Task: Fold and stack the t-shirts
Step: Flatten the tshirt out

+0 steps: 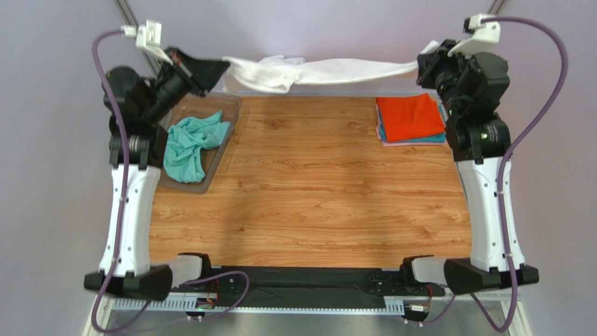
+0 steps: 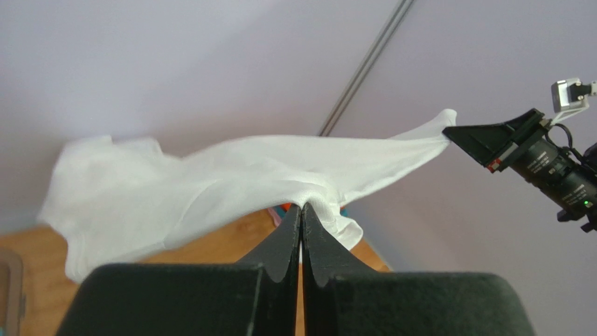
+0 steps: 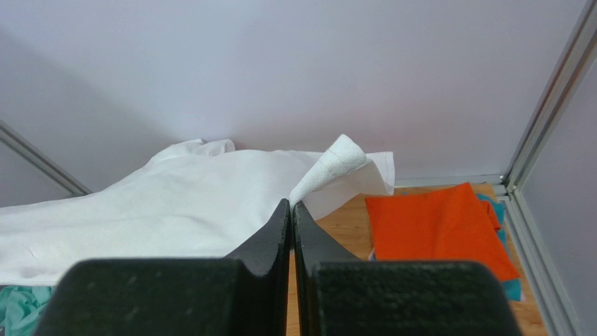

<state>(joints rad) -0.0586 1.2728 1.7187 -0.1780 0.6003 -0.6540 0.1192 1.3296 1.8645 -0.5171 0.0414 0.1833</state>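
Your left gripper (image 1: 223, 66) and right gripper (image 1: 419, 68) each pinch one end of the white t-shirt (image 1: 315, 71), held taut in the air near the far edge of the table (image 1: 308, 203). Pull wider and a thin pinch may slip, dropping it behind.

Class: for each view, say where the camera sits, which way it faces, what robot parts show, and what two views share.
Top external: above and behind, looking down at the table; both arms, left claw and right claw show.
Left wrist: on the left arm, facing the white shirt and right claw; own shut fingers show.
Right wrist: on the right arm, facing white shirt, orange shirt, wall; own shut fingers show.
Shared: all show the white shirt.
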